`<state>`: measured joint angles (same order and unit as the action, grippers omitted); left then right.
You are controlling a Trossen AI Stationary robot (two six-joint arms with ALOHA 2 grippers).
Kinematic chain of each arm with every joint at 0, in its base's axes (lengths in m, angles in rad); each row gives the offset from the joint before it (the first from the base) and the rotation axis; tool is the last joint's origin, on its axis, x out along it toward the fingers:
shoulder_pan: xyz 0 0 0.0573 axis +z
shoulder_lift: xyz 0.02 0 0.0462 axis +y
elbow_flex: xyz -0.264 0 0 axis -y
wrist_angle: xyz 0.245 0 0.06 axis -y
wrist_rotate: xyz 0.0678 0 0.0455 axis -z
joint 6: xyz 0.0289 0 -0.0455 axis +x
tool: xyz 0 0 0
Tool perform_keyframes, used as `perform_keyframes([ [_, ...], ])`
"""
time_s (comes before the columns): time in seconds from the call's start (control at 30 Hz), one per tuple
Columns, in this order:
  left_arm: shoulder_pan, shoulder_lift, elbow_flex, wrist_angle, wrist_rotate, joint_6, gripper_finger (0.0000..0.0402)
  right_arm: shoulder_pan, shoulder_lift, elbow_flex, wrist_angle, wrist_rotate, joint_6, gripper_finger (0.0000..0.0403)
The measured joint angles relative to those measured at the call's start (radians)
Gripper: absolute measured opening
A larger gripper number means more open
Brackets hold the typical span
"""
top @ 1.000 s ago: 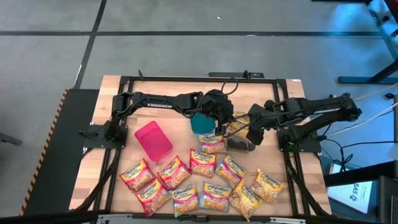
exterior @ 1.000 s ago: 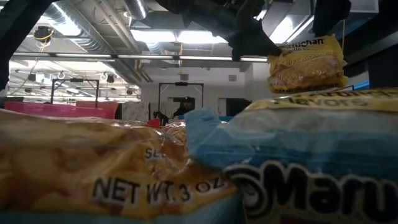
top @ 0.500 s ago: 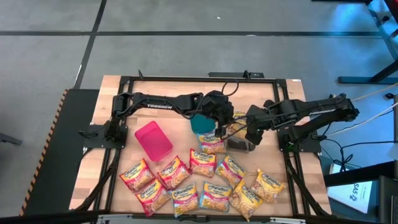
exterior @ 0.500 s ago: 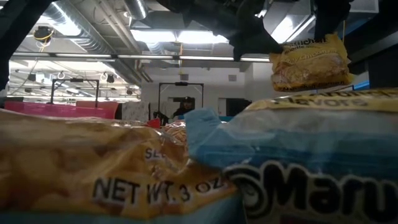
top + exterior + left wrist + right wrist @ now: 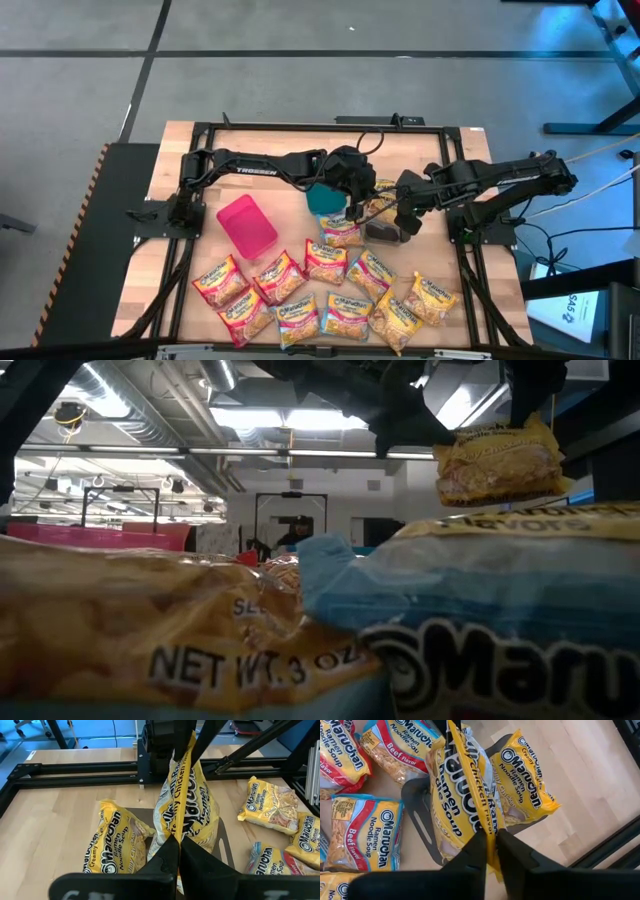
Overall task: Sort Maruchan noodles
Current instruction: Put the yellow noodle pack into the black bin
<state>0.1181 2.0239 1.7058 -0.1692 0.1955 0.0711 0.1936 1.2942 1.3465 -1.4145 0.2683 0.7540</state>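
The wooden table (image 5: 180,170) is being spanned by both dark arms, which are reaching toward its middle from opposite sides. A pink bin (image 5: 246,224) is lying on the left half of the table, and a teal bin (image 5: 322,199) is sitting near the centre, partly hidden under the left arm. A dark grey bin (image 5: 422,802) is resting just to the right of the teal one, and a yellow Creamy Chicken packet (image 5: 526,772) is lying in it, tilted against its side.

A second yellow packet (image 5: 186,802) is being held upright above the grey bin by both grippers at once. The left gripper (image 5: 178,845) is pinching one edge seam of it with its fingers pressed together, and the right gripper (image 5: 490,837) is clamping the opposite seam with its fingers likewise closed on the wrapper. In the low view this held packet is being seen lifted clear of the heap below.

The remaining Maruchan noodles (image 5: 330,290) are being left spread across the front of the table in two loose rows, red Beef packets (image 5: 362,837) being mixed with yellow and light-blue ones, several touching or overlapping at their edges.
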Motion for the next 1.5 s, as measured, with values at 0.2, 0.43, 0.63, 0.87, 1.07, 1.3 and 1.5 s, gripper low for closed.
perform_keyframes([
  [0.2, 0.000, 0.000, 0.000, 0.010, 0.000, 0.000, 0.0000, 0.000, 0.000, 0.000, -0.001, 0.001, 0.000, 0.0006],
  [0.43, 0.001, 0.000, 0.000, 0.047, -0.010, 0.001, 0.0002, 0.000, -0.001, 0.000, -0.004, -0.002, 0.000, 0.0002],
  [0.63, 0.000, -0.002, 0.000, 0.054, 0.001, 0.010, 0.0044, 0.000, -0.001, 0.000, -0.002, 0.006, 0.000, 0.0001],
  [0.87, 0.001, -0.004, 0.000, 0.029, 0.001, 0.009, 0.0081, 0.000, -0.001, 0.000, -0.001, 0.010, 0.000, 0.0000],
  [1.07, 0.022, -0.018, 0.000, -0.042, -0.002, 0.010, 0.0084, 0.000, -0.001, 0.000, -0.007, 0.010, 0.002, 0.0000],
  [1.3, 0.036, -0.044, 0.000, -0.093, -0.026, 0.010, 0.0085, 0.000, -0.001, 0.000, -0.020, 0.013, 0.025, 0.0000],
  [1.5, 0.044, -0.070, 0.000, -0.199, -0.051, 0.010, 0.0085, 0.000, -0.001, 0.000, -0.018, 0.025, 0.036, 0.0000],
])
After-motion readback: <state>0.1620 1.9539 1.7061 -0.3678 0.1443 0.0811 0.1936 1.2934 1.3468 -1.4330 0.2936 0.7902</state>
